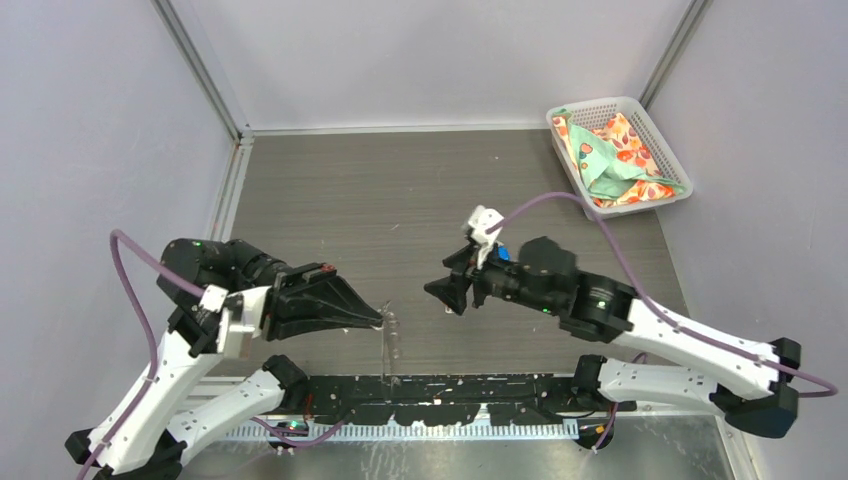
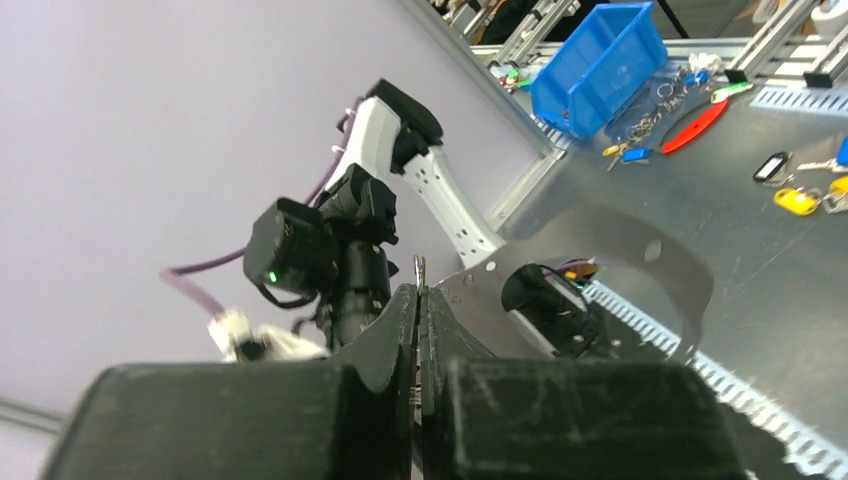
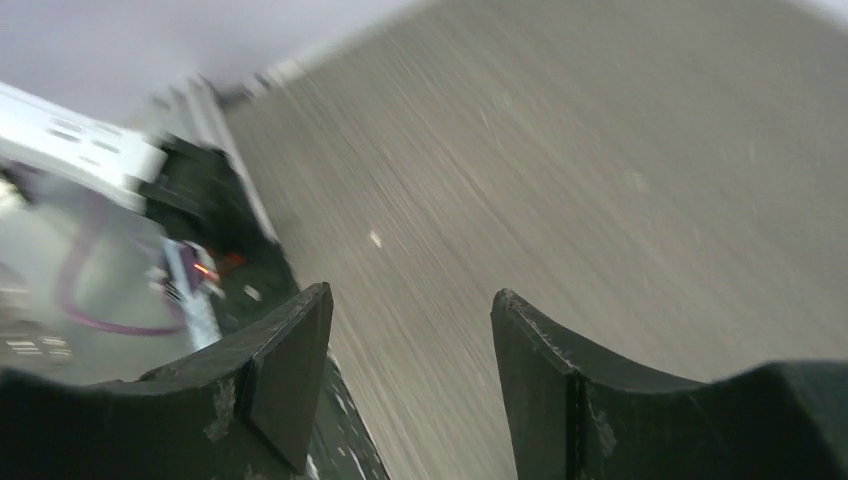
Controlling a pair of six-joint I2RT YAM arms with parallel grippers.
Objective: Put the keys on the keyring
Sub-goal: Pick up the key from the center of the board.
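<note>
My left gripper (image 1: 378, 318) is shut on the keyring (image 1: 389, 345), a thin grey loop that hangs from the fingertips down toward the table's near edge. In the left wrist view the jaws (image 2: 419, 292) are pressed together and a thin metal sliver (image 2: 419, 268) of it pokes out above the tips. My right gripper (image 1: 445, 295) is open and empty. It is held above the table, a short way right of the left gripper and pointing at it. In the right wrist view (image 3: 410, 295) only blurred table shows between its fingers. A blue key head shows on the table.
A white basket (image 1: 566, 111) holding patterned cloth stands at the back right corner. Grey walls enclose the table on three sides. A black rail (image 1: 430, 390) runs along the near edge. Beyond it lies a metal bench (image 2: 720, 260) with a blue bin (image 2: 600, 65) and loose tags.
</note>
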